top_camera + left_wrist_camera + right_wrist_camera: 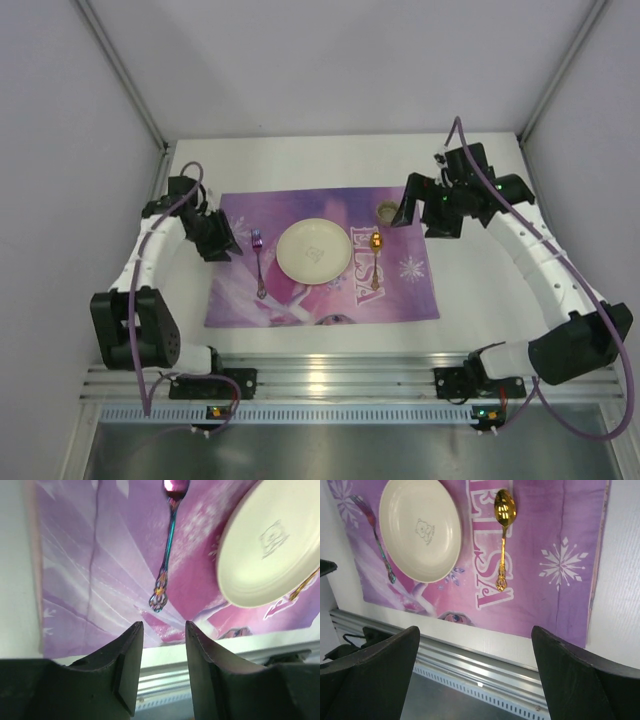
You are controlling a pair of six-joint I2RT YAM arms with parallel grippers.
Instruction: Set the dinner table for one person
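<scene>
The white dinner table (480, 290) carries a purple ELSA placemat (410, 285). On the mat lie a cream plate (313, 250), an iridescent fork (259, 265) to its left and a gold spoon (375, 258) to its right. A small cup (386, 211) stands at the mat's far edge. My left gripper (222, 243) hovers over the mat's left part, open and empty, with the fork (167, 545) and plate (272, 545) ahead of it (164, 625). My right gripper (412, 207) hovers beside the cup, wide open and empty (475, 630), with the spoon (502, 535) and plate (420, 527) ahead of it.
A ribbed aluminium rail (330, 375) runs along the table's near edge, also seen in the right wrist view (485, 665). Grey walls and frame posts enclose the table at the back and sides. Both arm bases sit on the rail.
</scene>
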